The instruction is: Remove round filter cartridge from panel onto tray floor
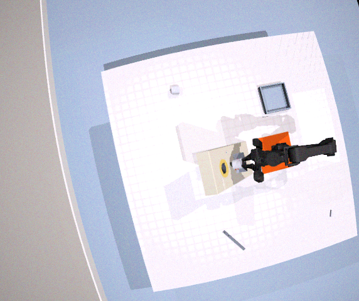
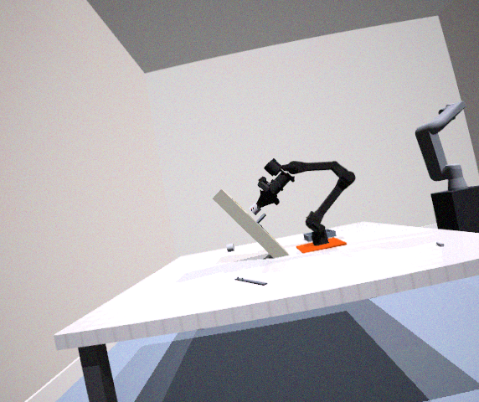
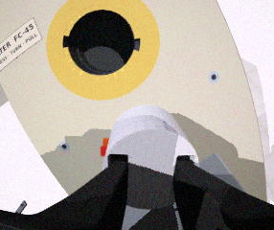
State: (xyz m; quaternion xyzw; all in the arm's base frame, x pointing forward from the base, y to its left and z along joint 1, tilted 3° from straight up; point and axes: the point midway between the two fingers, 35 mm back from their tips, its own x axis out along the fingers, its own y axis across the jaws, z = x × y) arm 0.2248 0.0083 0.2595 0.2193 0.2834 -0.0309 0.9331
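The round filter cartridge (image 1: 236, 164) (image 2: 254, 208) (image 3: 144, 125), pale, is out of the panel. My gripper (image 1: 245, 162) (image 2: 258, 204) (image 3: 150, 167) is shut on it, the fingertips in the slots of its face. It is held clear in front of the tilted beige service panel (image 1: 207, 173) (image 2: 246, 221) (image 3: 190, 91). The panel's round hole, inside a yellow ring (image 3: 57, 67), shows dark and empty, with a notch on either side. The grey tray (image 1: 277, 111) (image 2: 308, 237) stands empty, away from the gripper.
A grey-blue piece (image 2: 260, 218) (image 3: 218, 170) sticks out of the panel near the cartridge. A small white cylinder (image 1: 174, 89) (image 2: 229, 247), a grey bar (image 1: 233, 239) (image 2: 250, 280) and a tiny dark piece (image 1: 330, 212) (image 2: 440, 244) lie on the table. Another arm (image 2: 435, 151) stands beyond the table.
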